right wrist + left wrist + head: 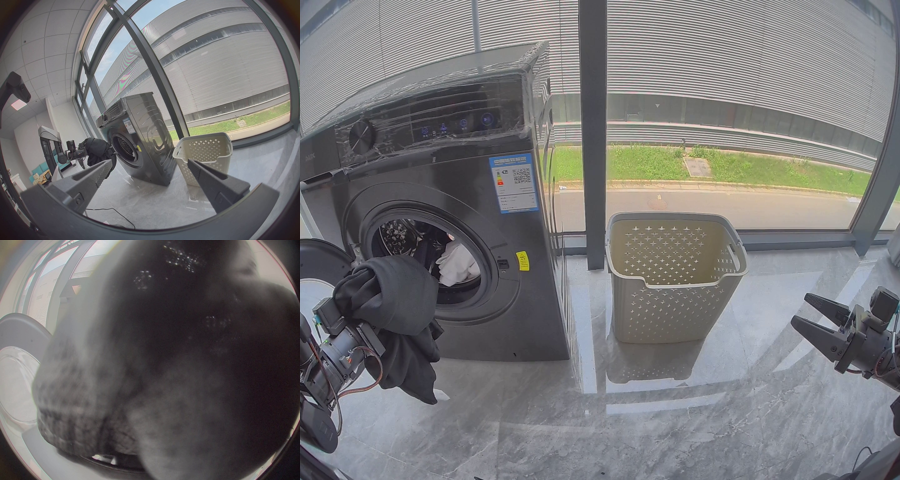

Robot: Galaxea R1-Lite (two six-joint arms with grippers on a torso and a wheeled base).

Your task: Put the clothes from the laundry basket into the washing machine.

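The grey washing machine (456,187) stands at the left with its door (319,262) swung open. A white cloth (456,262) lies inside the drum. My left gripper (362,294) is just in front of the drum opening, shut on a dark garment (394,300) that bunches over its tip and hangs down toward the floor. That garment (187,365) covers most of the left wrist view. The cream laundry basket (669,312) stands to the right of the machine, with no clothes visible inside. My right gripper (815,315) hangs open and holds nothing, well to the right of the basket.
A dark window pillar (592,125) rises between machine and basket, with glass walls behind. The grey tiled floor (675,412) in front is open. From the right wrist view I see the machine (147,134), the basket (206,153) and the left arm's garment (98,150).
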